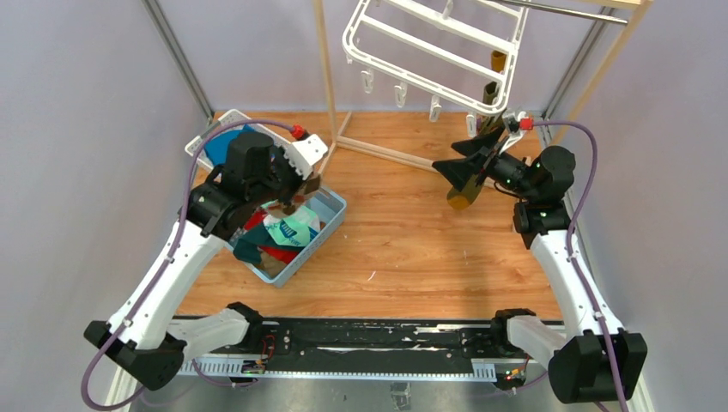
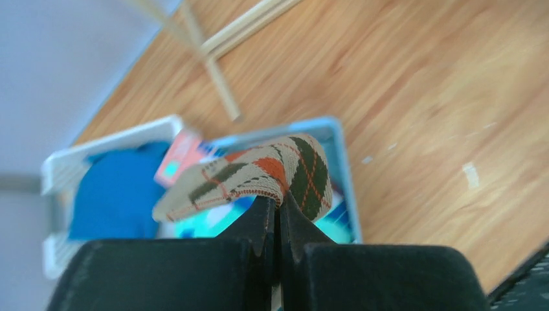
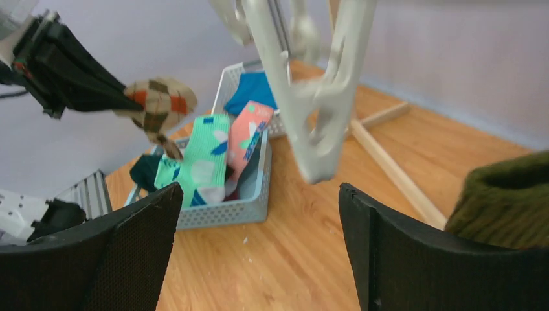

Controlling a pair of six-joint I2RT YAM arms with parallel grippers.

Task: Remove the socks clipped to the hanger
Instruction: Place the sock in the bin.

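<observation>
We see the left end effector [image 2: 278,206] with its fingers pressed together on the edge of an argyle sock [image 2: 259,173], beige with orange and dark green diamonds, which hangs free of the hanger and is held in the air above a blue basket [image 2: 341,152]. From above, that left end effector [image 1: 306,183] sits over the basket's far corner, at the left side of the wooden table [image 1: 403,249]. The basket holds other socks, among them a mint sock [image 3: 202,155] and a coral sock [image 3: 249,133] lying side by side. Just behind it stands a white basket [image 3: 228,81] with a folded blue cloth [image 3: 254,89] inside. The white hanger [image 1: 429,39] hangs tilted at the top of the overhead view, beside the wooden rack [image 1: 324,69], with empty clips [image 1: 401,94] dangling along its near edge. One olive-brown sock [image 1: 490,93] is clipped at the hanger's right edge and droops past the right end effector [image 1: 468,159]. The right end effector [image 3: 259,194] has its fingers wide apart with nothing between them. The olive sock [image 3: 511,194] lies outside the right-hand finger in the wrist view, and we cannot tell whether it touches that finger.
</observation>
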